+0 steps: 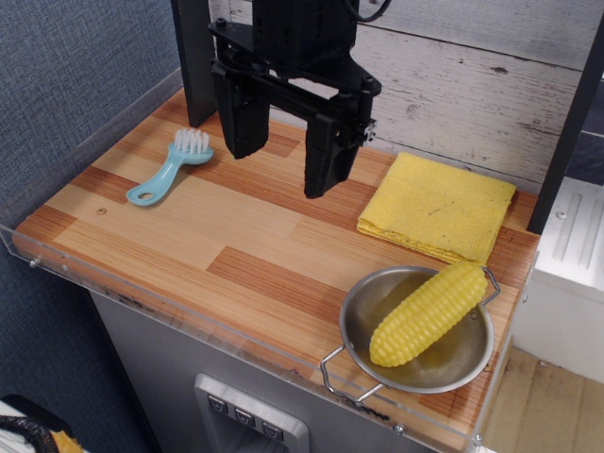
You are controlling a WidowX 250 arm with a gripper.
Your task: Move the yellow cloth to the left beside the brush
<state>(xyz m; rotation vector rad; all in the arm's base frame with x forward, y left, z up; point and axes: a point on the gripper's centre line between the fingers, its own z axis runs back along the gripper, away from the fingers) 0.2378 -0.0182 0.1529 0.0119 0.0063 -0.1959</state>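
The yellow cloth (440, 208) lies flat and folded at the back right of the wooden table. The light-blue brush (172, 168) with white bristles lies at the back left, its loop handle pointing toward the front. My black gripper (283, 168) hangs open and empty above the table's back middle, between the brush and the cloth. Its left finger (241, 118) is nearer the brush and its right finger (328, 156) is nearer the cloth. It touches neither.
A metal pan (415, 330) holding a yellow corn cob (428, 313) sits at the front right, just in front of the cloth. A clear acrylic rim (189, 316) borders the table (217, 241). A white plank wall stands behind.
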